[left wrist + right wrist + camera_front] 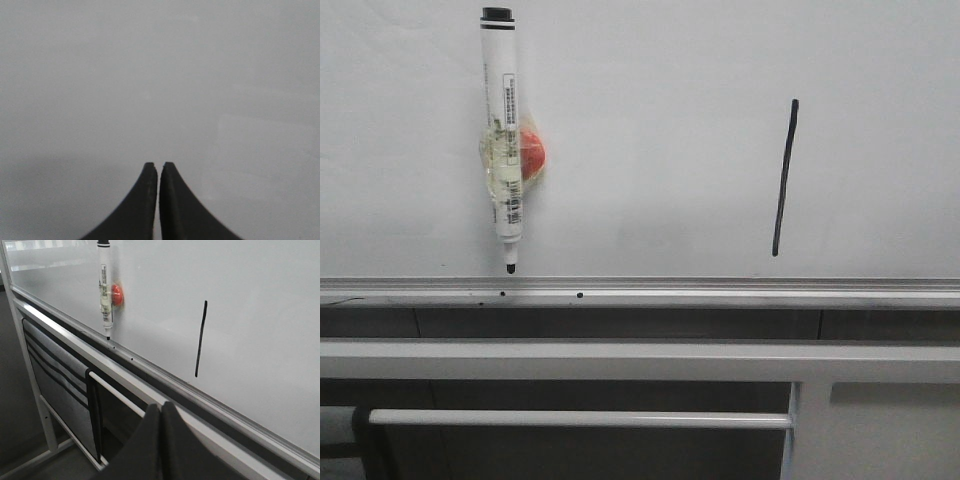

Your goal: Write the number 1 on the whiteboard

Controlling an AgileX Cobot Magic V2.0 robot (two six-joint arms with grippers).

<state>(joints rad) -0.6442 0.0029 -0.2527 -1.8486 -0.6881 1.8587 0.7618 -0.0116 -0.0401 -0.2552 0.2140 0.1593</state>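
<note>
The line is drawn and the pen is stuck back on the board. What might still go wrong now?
The marker hangs uncapped, tip down just above the rail, apparently taped to a red magnet; it might slip or dry out. The number 1 could smear if the shut right gripper brushes the whiteboard.

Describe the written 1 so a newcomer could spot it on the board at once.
Look at the whiteboard above its silver edge rail. On its right half stands the number 1, a thin black, slightly slanted stroke. Unlike the marker stuck on the left, it is flat ink.
</note>
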